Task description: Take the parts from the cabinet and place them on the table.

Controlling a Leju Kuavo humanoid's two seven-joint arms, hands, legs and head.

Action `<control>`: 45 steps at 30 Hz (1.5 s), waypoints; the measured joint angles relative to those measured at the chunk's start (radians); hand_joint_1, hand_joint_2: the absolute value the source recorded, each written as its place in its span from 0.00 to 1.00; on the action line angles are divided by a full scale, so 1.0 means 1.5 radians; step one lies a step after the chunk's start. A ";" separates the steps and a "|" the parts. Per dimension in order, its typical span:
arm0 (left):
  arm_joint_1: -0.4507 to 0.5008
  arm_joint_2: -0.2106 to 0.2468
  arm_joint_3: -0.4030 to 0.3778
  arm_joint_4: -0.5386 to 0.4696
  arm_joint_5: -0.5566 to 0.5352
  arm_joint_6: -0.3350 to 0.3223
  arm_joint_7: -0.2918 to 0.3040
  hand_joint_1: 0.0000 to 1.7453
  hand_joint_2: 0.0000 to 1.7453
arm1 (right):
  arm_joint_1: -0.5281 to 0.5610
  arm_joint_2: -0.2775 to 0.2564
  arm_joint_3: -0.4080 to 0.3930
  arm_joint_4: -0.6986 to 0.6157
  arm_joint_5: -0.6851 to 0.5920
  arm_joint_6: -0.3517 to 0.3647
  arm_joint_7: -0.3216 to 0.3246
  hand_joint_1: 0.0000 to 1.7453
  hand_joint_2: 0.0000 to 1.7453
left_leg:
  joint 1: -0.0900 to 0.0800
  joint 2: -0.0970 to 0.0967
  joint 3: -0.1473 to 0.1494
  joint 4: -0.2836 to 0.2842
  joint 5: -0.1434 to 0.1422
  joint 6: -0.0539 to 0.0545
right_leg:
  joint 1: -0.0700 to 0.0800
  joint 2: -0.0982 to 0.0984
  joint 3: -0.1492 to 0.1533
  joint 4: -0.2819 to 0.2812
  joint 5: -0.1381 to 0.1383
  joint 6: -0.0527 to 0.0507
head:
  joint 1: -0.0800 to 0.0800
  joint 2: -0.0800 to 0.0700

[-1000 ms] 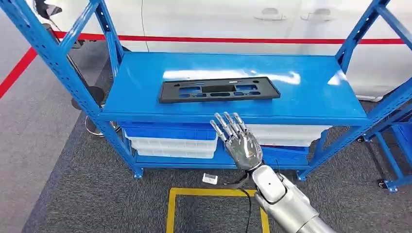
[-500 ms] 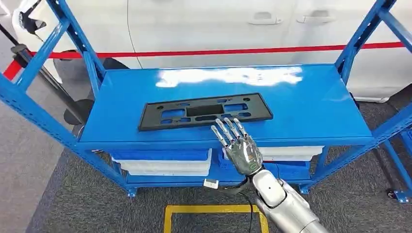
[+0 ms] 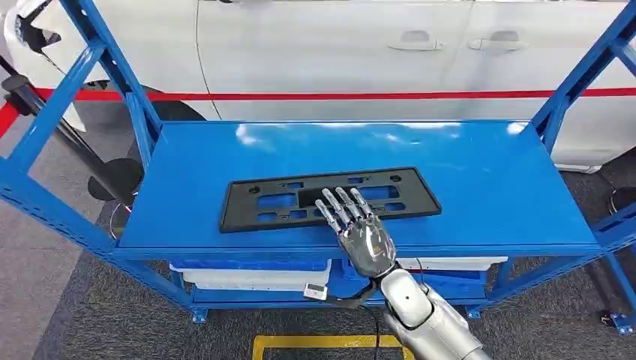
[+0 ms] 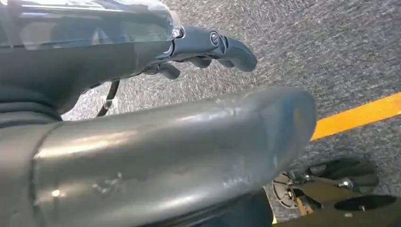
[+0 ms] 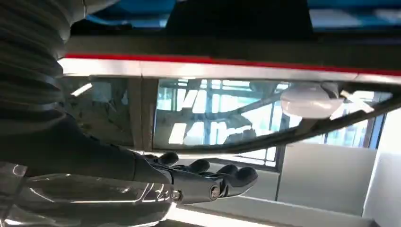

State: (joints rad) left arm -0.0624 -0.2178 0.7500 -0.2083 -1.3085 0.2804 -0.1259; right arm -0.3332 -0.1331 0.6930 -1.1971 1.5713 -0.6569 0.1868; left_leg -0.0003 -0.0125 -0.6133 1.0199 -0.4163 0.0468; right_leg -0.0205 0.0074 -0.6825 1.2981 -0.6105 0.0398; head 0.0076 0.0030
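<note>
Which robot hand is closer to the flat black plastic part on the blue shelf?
The right hand. Its fingertips reach over the near edge of the black plastic part. The left hand hangs low over the grey carpet, away from the shelf.

No text, label, brand, number or sign can be read in any of the views. A small white camera sits on a dark bracket from the right wrist just below the near edge of the blue shelf [image 3: 487,195], but whatever is printed on it is too small to make out. The back of the right hand [image 3: 360,234] carries a faint greenish mark that is too blurred to read.
</note>
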 joint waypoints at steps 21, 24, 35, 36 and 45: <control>-0.008 0.000 -0.003 0.000 -0.022 -0.003 -0.004 0.00 0.00 | -0.082 0.100 0.091 0.195 -0.027 0.082 -0.046 0.00 1.00 | 0.001 0.003 0.027 0.003 -0.027 -0.026 | 0.008 -0.004 0.061 -0.180 0.101 -0.030 | -0.006 0.000; -0.006 -0.001 -0.005 0.000 -0.024 -0.003 -0.004 0.00 0.00 | -0.091 0.107 0.090 0.206 -0.029 0.077 -0.047 0.00 1.00 | 0.009 0.004 0.031 -0.009 -0.018 -0.013 | 0.007 -0.004 0.060 -0.178 0.098 -0.018 | -0.007 0.000; -0.006 -0.002 -0.006 0.000 -0.018 0.001 -0.002 0.00 0.00 | -0.097 0.099 0.060 0.113 -0.087 0.063 -0.077 0.00 1.00 | 0.000 0.004 0.017 0.008 -0.022 -0.017 | 0.009 -0.004 0.055 -0.175 0.098 -0.021 | -0.002 0.000; -0.005 -0.002 -0.006 0.000 -0.015 0.002 -0.002 0.00 0.00 | -0.101 0.094 0.050 0.077 -0.095 0.065 -0.079 0.00 1.00 | 0.000 0.005 0.016 0.007 -0.021 -0.020 | 0.007 -0.004 0.053 -0.174 0.098 -0.024 | -0.003 0.000; 0.001 -0.001 0.002 0.000 -0.004 0.008 -0.009 0.00 0.00 | -0.085 0.044 0.017 -0.151 -0.133 0.070 -0.102 0.00 1.00 | 0.007 0.005 -0.070 0.212 -0.119 -0.046 | 0.007 -0.007 0.056 -0.180 0.103 -0.046 | -0.008 0.000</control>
State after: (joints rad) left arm -0.0603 -0.2186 0.7527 -0.2079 -1.3138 0.2922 -0.1389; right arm -0.4604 -0.0675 0.7179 -1.4230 1.3714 -0.5512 0.0343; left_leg 0.0107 -0.0047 -0.7189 1.3377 -0.5949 -0.0225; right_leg -0.0093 -0.0028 -0.5984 1.0274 -0.4559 -0.0294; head -0.0050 0.0030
